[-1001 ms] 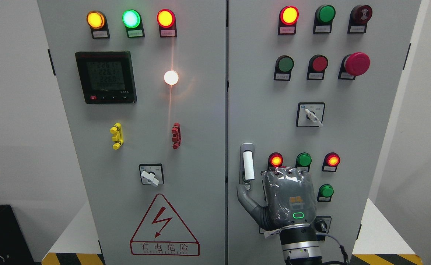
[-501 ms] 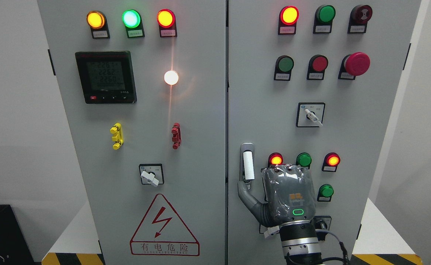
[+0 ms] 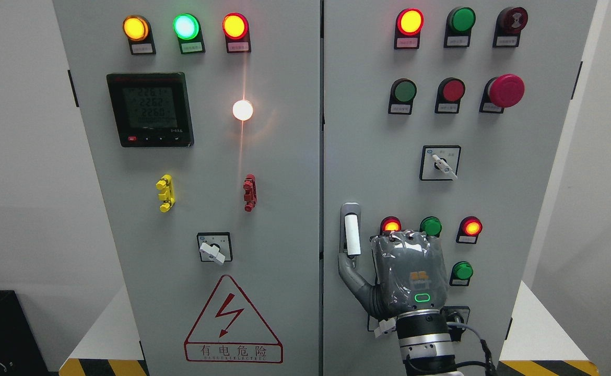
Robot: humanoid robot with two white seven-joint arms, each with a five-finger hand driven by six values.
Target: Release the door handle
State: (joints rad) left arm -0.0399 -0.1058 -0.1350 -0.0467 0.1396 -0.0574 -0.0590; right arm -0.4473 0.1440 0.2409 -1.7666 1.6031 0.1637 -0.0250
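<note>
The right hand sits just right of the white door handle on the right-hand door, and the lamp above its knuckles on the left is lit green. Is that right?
Not quite. In the head view the lamp above the right hand on the left is lit red; the green one is next to it. The hand does sit just right of the white door handle on the right-hand door.

White walls [image 3: 13,156]; hazard-striped floor [image 3: 102,367].
</note>
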